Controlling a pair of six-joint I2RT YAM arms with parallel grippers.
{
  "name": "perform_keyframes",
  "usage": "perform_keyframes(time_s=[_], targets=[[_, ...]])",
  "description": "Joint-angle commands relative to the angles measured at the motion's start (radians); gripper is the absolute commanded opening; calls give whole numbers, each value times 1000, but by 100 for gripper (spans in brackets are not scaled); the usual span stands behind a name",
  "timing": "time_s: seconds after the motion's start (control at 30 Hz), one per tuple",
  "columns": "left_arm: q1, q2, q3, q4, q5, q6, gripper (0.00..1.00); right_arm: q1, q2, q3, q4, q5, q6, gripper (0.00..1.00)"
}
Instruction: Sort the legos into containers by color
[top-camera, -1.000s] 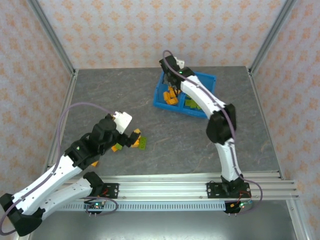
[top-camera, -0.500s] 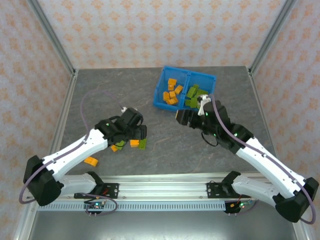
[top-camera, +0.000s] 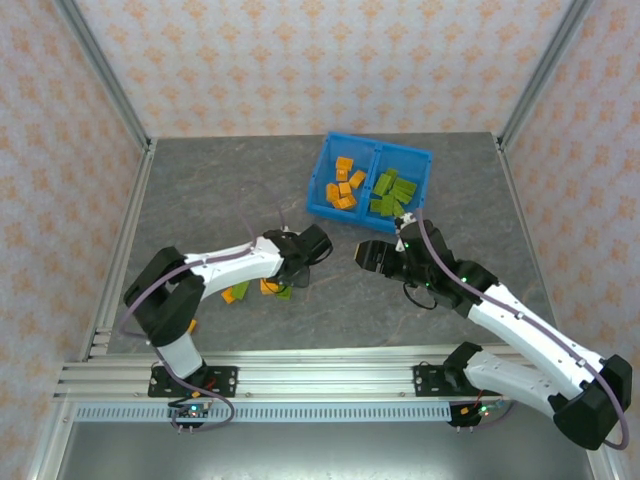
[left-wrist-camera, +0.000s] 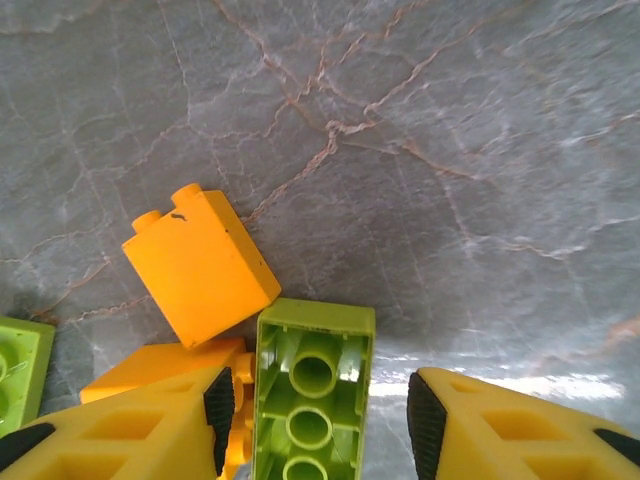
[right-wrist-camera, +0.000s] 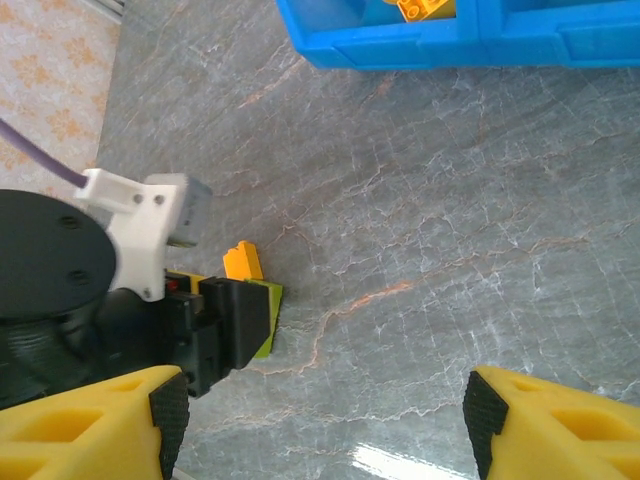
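desk: grey marbled slab (top-camera: 210, 190), metal frame posts, orange-patterned wallpaper behind
bin: bright blue bin (top-camera: 322, 166) at the far side of the desk, right of centre, two compartments
bin contents: orange bricks (top-camera: 343, 186) in the left compartment, olive-green bricks (top-camera: 394, 190) in the right
loose legos: small cluster (top-camera: 262, 290) near the front, left of centre, well apart from the bin
left claw: left claw (left-wrist-camera: 315, 440) down over the cluster, jaws apart, straddling a green brick (left-wrist-camera: 312, 385) that lies hollow side up (gap on at least one side, not clamped)
neighbours: tilted orange brick (left-wrist-camera: 200, 265) touches the green brick's far corner; second orange brick (left-wrist-camera: 160, 365) beside it; another green piece (left-wrist-camera: 18, 365) at the frame edge
right claw: right claw (right-wrist-camera: 320, 430) spread wide, holding nothing, over bare desk between cluster and bin
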Motion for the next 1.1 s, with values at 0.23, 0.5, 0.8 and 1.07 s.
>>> perform_keyframes(time_s=[0.23, 0.5, 0.8, 1.07], targets=[[-4, 22, -65, 56, -16, -17, 49, 2, 0, 12, 13, -7, 54, 74], [-24, 35, -99, 122, 86, -49, 44, 3, 4, 44, -30, 10, 68, 74], [-31, -1, -90, 120, 100, -66, 31, 7, -33, 55, -136, -35, 63, 74], [-31, -133, 77, 137, 109, -27, 23, 7, -121, 41, -181, -82, 80, 74]])
